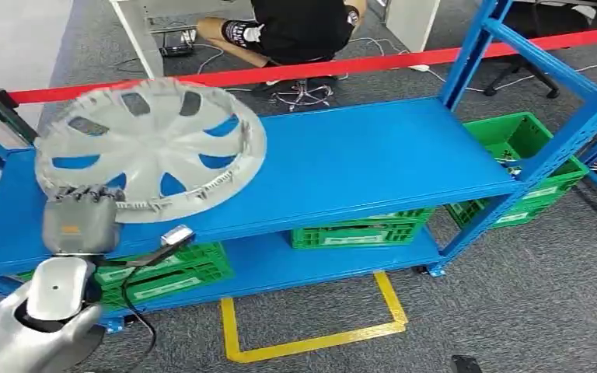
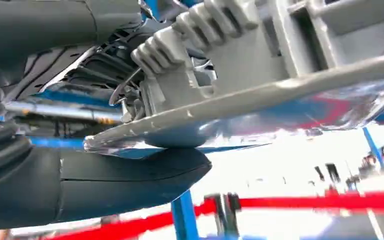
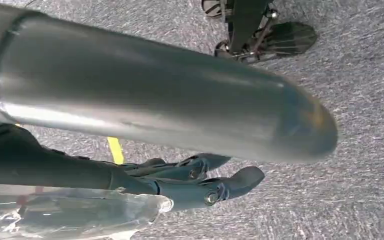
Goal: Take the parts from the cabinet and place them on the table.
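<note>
A grey plastic wheel cover is over the left part of the blue cabinet's upper shelf, tilted toward me. My left hand grips its near rim from above, fingers curled over the edge. In the left wrist view the thumb lies under the wheel cover's rim, whose ribbed clips show above. In the right wrist view my right hand hangs over the grey carpet, fingers stretched out with nothing in them.
Green crates stand on the lower shelf and another green crate sits on the floor at the right. A red barrier tape runs behind the cabinet, with a seated person beyond it. Yellow tape marks the carpet.
</note>
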You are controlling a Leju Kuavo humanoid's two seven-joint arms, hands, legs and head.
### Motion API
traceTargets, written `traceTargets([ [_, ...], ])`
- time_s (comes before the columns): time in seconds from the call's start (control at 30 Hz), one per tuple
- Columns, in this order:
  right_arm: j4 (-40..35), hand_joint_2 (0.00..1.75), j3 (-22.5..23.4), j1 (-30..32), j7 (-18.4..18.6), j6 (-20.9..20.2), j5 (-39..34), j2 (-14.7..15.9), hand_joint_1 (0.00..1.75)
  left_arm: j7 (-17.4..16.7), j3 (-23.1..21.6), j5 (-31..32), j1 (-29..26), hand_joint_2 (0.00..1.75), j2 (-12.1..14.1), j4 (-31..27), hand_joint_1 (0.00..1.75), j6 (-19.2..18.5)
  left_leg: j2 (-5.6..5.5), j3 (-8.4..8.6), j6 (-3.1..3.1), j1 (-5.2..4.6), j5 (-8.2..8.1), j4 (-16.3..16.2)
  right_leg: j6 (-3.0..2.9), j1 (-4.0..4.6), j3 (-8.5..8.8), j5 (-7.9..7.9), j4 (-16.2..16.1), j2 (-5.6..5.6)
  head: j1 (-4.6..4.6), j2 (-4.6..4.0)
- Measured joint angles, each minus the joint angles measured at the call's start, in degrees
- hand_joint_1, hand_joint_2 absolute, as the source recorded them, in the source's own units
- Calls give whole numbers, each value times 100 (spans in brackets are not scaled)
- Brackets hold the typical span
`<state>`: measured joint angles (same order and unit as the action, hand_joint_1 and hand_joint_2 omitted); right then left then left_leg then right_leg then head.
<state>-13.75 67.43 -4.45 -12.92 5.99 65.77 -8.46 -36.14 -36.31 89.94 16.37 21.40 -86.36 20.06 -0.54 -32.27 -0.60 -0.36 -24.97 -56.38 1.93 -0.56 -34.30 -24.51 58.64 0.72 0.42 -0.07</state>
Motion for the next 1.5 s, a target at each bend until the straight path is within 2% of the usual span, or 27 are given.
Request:
traceTargets([
  [0.1,0,0,0,0,-2,6,0,0,0,-323,-447,0,278,175,364,-259,175,33,0,-1,0,0,0,0,0,0,0,0,0,2,-2,0],
  [0.13,0,0,0,6,-2,7,0,0,0,-334,-496,0,332,175,424,-321,171,33,0,-1,0,0,0,0,0,0,0,0,0,2,2,2],
  [0.3,2,0,0,20,-2,9,0,0,0,-347,-805,-4,630,175,812,-772,175,28,2,-2,0,0,0,0,0,0,-2,0,0,4,0,2],
  [0.43,2,0,0,22,-2,11,-2,0,0,-353,-904,-2,735,175,942,-1062,175,48,1,-3,0,0,0,0,0,0,0,0,0,2,0,2],
  [0.53,4,0,0,25,-4,11,-7,0,0,-323,-900,-2,637,175,913,-1132,175,193,1,-3,0,-1,-1,0,0,-2,0,0,0,3,0,2],
  [0.67,7,0,0,26,-17,9,-33,0,0,-17,-769,-4,341,175,747,-1138,175,262,1,-4,0,-2,-1,0,0,-2,-1,0,0,2,2,2],
  [0.7,9,0,0,28,-17,9,-41,0,0,135,-695,-4,253,175,667,-1138,175,256,1,-4,0,-2,-1,0,0,-3,-1,0,0,2,-2,2],
  [0.8,11,0,0,32,-17,11,-39,0,0,952,-272,-4,-77,175,360,-1138,175,249,1,-5,0,-2,-1,0,0,-3,-2,0,0,2,2,2],
  [0.87,13,0,0,34,-7,13,-28,-2,0,1127,-86,-4,-201,175,240,-1138,175,227,4,-5,1,-2,-2,0,0,-3,-4,0,0,7,0,2],
  [1.1,17,0,0,44,0,15,11,-2,0,1198,241,-4,-443,175,28,-1136,175,216,4,-8,4,-4,-4,-6,2,-5,-1,1,-1,0,0,2],
  [1.3,22,0,0,52,0,70,26,-20,0,1198,469,-4,-655,175,-18,-1138,175,245,4,-19,28,-17,-20,-35,16,-15,-3,6,-1,3,-2,2],
  [1.43,26,0,-2,48,0,87,26,-35,0,1198,556,-4,-698,175,-18,-1138,175,269,3,-45,74,-33,-39,-72,62,-30,-3,7,-2,-2,0,0],
  [1.5,26,0,-9,49,2,90,26,-37,0,1183,589,-4,-703,175,-18,-1138,175,275,3,-49,119,-55,-20,-74,109,-51,6,37,-37,0,-2,0],
])
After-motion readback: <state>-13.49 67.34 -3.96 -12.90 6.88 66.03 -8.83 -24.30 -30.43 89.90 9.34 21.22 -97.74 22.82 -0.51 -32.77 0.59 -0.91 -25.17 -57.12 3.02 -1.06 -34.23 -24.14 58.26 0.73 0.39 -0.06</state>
